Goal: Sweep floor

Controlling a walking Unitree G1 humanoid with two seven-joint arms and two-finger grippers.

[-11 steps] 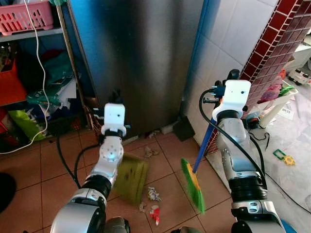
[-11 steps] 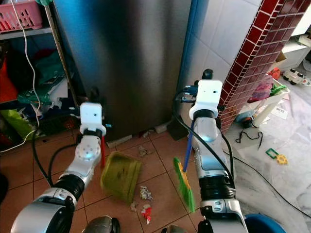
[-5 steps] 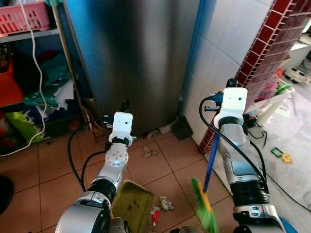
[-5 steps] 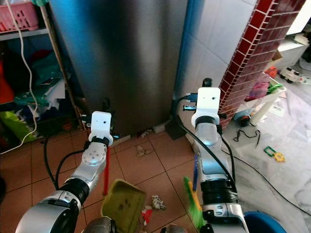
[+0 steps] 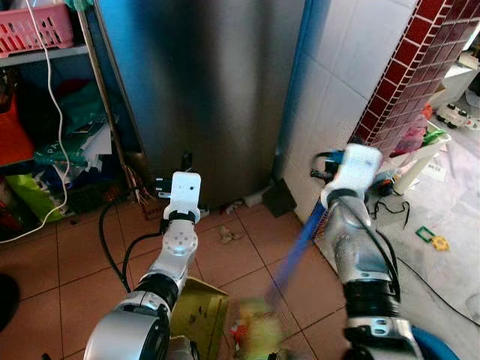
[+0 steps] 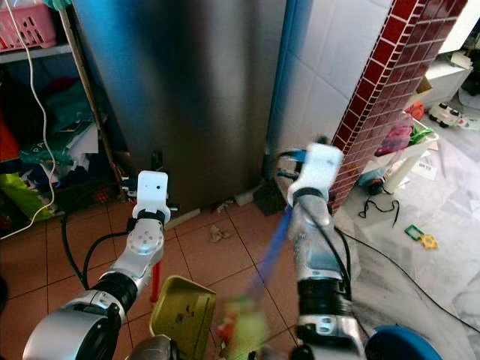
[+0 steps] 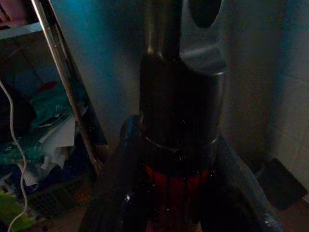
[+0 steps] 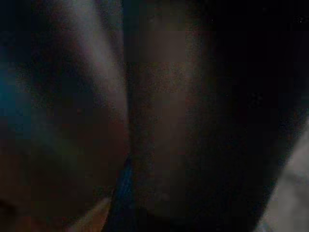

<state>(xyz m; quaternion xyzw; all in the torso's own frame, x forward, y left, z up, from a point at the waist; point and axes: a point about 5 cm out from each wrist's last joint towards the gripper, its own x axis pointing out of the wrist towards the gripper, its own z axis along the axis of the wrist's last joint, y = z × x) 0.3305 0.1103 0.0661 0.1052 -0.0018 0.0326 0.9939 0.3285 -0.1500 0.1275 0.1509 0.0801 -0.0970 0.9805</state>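
The floor (image 5: 247, 255) is only partly swept, I judge: the right gripper (image 6: 319, 161) grips a blurred blue broom (image 6: 271, 244) pushing scraps toward the yellow dustpan (image 6: 180, 319) held by the left gripper (image 6: 154, 191), while a far scrap (image 5: 227, 235) remains.

There are two grippers: the left gripper (image 7: 178, 193) on a red handle and the right gripper (image 5: 337, 161) on a blue one. Below them are one dustpan (image 6: 182, 315) and one broom (image 5: 289, 262), its head blurred. To the right of the left gripper is one scrap (image 5: 227, 235); one pink basket (image 5: 37, 28) sits above, on a shelf (image 5: 45, 54).
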